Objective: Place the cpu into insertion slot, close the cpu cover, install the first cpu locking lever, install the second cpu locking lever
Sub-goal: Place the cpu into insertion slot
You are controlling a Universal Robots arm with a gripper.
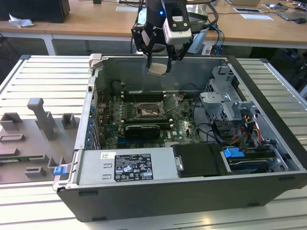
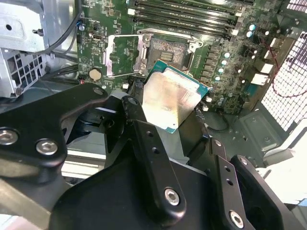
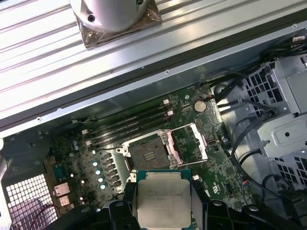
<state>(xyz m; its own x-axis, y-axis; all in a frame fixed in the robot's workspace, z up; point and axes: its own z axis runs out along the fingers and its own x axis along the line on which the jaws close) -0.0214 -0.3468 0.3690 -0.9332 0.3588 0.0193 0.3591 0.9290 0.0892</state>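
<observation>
Exterior view first, for the hazard: cpu (image 1: pixel 158 70) carried high above the green board, well apart from the insertion slot (image 1: pixel 147 111) inside the open computer case (image 1: pixel 268 96), with a long way down and plenty of room for drift. Likeliest fault, as a judgement: landing off-square or corner-first on the thin socket rim and bending the fine contacts inside, brought on by any skew between chip and recess or by a shift of the chip in the grip. Looks not quite level in that view, though hard to say for sure. Second hazard: catching the cpu cover (image 2: pixel 123 55), flipped open and lying just beside the slot in both wrist views, or brushing the memory slots (image 2: pixel 187 12) along another side of it. Could also slip free, being held by thin edges alone. Now the claw (image 1: pixel 159 67): parted by just the chip's width and clamped on the cpu, one of the fingers (image 2: pixel 132 110) on each of two opposite edges, dull metal top showing in both wrist views. Touching nothing else; clear of board, case walls and counter (image 1: pixel 43 81). Slot bare and uncovered, nothing seated in it.
</observation>
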